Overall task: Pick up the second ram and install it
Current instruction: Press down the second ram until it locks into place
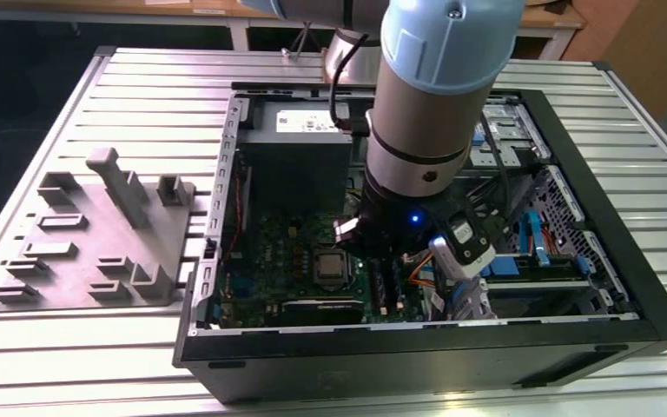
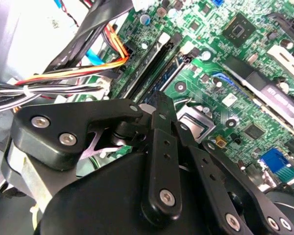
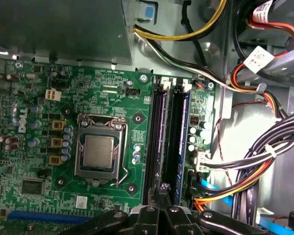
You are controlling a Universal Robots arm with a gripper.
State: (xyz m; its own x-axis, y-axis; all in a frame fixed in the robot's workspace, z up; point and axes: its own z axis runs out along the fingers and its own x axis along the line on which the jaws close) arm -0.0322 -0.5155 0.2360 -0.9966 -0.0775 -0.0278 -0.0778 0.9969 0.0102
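1. A green motherboard (image 3: 39,88) was seen in the first wrist view, lying inside an open black computer case (image 1: 426,352). The silver square CPU socket (image 3: 99,152) on it is taken here as the landmark.
2. Two long narrow black memory slots were seen side by side just beside the CPU socket, running parallel to its edge.
3. The second ram (image 3: 180,137), a slim, long, dark stick with a bluish sheen, was seen standing upright in the slot farther from the CPU socket. It was also seen in the second wrist view (image 2: 167,76).
4. Whether the slot nearer the CPU socket (image 3: 159,137) held a stick could not be told.
5. The black gripper (image 3: 161,193) was found low over the board at one end of the two slots, close to a corner of the CPU socket. Its jaws were pressed together, and nothing was seen pinched between them.
6. The tips were placed over the end of the nearer slot, just beside the second ram. Contact could not be judged.
7. A bundle of orange, red, black and white cables (image 3: 255,166) was seen beyond the slots, on the side away from the CPU socket.
8. In the exterior view, a grey moulded plastic tray (image 1: 90,234) was seen outside the case, well apart from the CPU socket (image 1: 330,265).
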